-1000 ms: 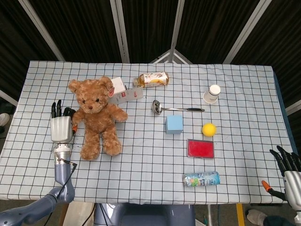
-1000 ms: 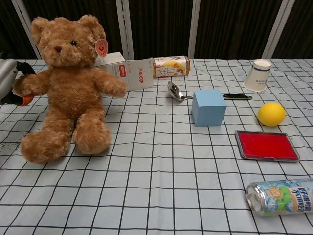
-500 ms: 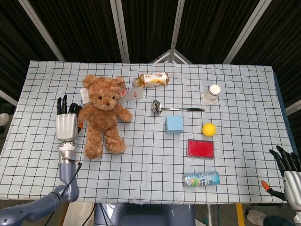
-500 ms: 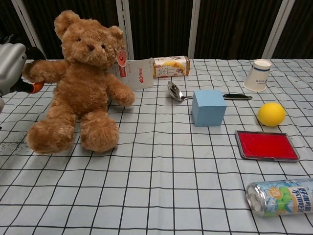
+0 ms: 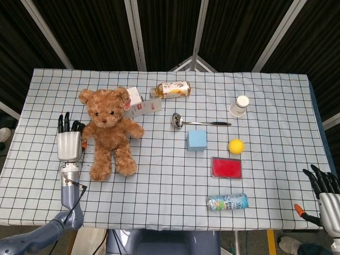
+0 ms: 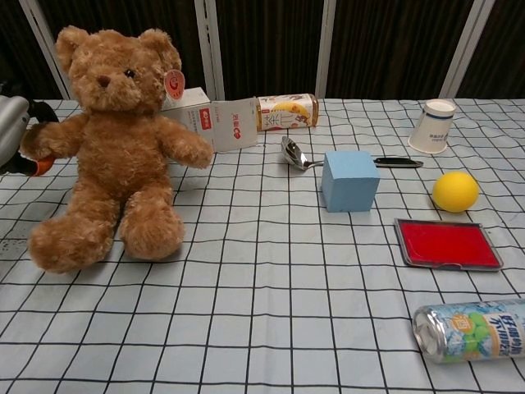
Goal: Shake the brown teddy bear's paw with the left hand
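My left hand [image 5: 69, 144] has a smooth silver metal-looking back and matt black fingers. The brown plush teddy bear [image 5: 108, 130] looks shaggy and soft. A white checked cloth [image 6: 271, 304] covers the bench. The shiny steel ladle [image 6: 299, 156] gleams; the drink can [image 6: 469, 330] is glossy; the white paper cup [image 6: 432, 125] is matt.

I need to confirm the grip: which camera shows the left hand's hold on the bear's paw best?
The chest view: the teddy bear is close and its paw sits in the left hand, though the frame edge crops the hand. The head view shows the whole left hand from above, with the paw small and largely hidden.
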Available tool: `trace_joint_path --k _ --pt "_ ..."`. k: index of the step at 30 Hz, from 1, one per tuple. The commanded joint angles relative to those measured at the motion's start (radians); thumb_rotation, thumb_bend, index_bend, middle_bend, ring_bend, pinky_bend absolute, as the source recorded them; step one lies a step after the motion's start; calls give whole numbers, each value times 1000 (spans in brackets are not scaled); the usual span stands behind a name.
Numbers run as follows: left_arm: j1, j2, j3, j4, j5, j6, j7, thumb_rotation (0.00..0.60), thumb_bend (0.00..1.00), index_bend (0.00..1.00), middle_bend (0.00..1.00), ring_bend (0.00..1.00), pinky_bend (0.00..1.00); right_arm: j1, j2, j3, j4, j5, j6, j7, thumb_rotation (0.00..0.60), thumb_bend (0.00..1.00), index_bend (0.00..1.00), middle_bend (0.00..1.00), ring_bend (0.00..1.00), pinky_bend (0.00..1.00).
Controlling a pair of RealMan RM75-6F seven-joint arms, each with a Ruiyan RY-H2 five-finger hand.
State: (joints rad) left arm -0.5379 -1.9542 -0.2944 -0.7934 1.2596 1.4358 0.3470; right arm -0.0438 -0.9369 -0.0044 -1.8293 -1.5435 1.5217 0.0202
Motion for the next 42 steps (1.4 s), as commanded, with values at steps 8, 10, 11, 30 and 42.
trace_joint_path --k 8,10,11,30,42 --pt "-8 -1 3 -19 18 17 20 600 455 374 248 0 0 -3 3 0 0 -1 7 8 600 218 117 61 85 0" --pt "-3 7 9 -30 16 7 34 600 435 331 195 0 0 -2 5 -1 1 -3 5 8 600 218 116 61 85 0" --pt "-1 11 11 -35 15 5 40 600 433 320 181 0 0 -2 6 -3 0 -4 2 8 600 218 116 61 85 0" --pt "102 161 63 -233 36 50 39 600 413 91 25 0 0 -1 10 -4 -6 -7 2 9 600 218 117 61 84 0" --pt "373 493 117 -676 -10 202 -111 600 420 227 86 0 0 -7 14 -8 -10 -23 18 13 600 218 117 61 84 0"
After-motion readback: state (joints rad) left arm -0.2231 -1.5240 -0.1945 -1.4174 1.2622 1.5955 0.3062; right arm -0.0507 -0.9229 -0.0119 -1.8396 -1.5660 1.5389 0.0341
